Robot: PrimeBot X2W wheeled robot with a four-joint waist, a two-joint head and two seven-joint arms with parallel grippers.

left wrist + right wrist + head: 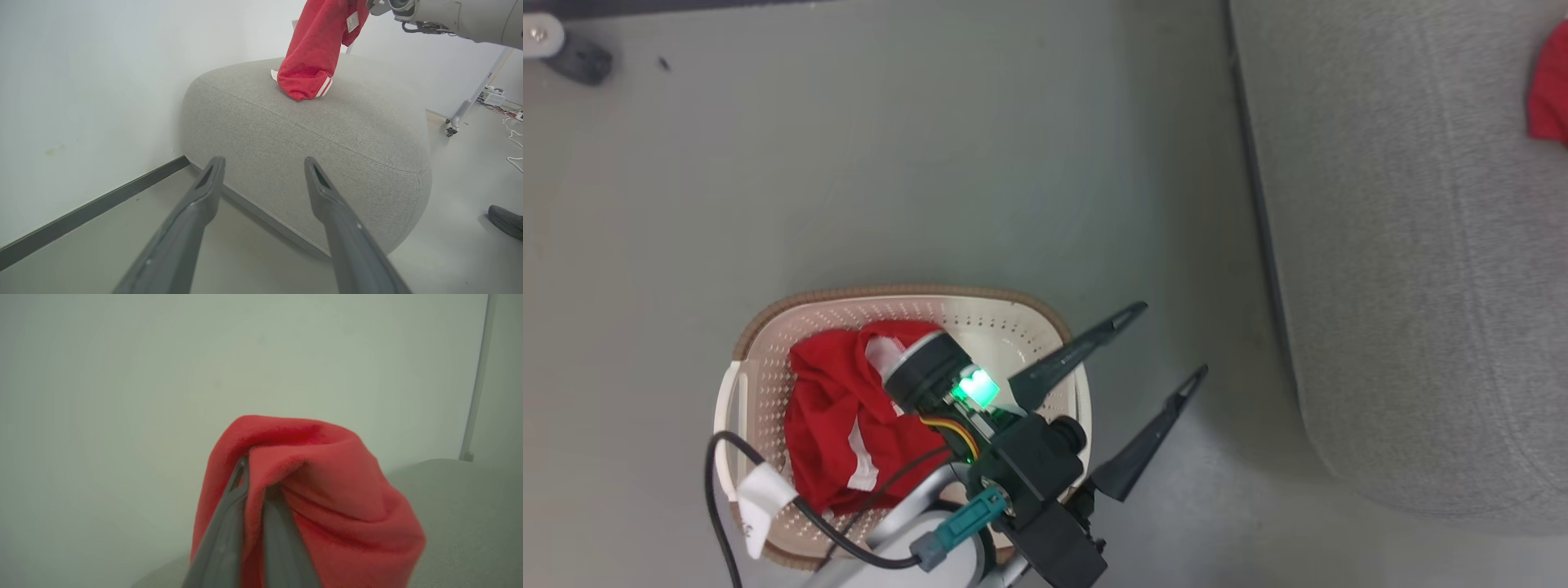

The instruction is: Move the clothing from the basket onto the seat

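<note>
The cream basket [768, 343] stands on the floor at the lower left, with red clothing [837, 425] bunched inside it. My left gripper [1170, 340] is open and empty, its fingers reaching past the basket's right rim toward the grey seat [1405, 261]. In the left wrist view the left gripper [263, 160] points at the seat [327, 134]. There a second red garment [314, 53] hangs from my right arm [457, 16], its striped cuff touching the seat top. My right gripper [255, 482] is shut on this red clothing [327, 490]. An edge of it shows in the head view [1550, 82].
Bare grey floor [931, 163] lies between basket and seat. A dark baseboard [94, 208] runs along the white wall. A wheeled stand leg [453, 128] and white cables [512, 134] sit beyond the seat. A person's dark shoe [506, 220] rests on the floor by the seat.
</note>
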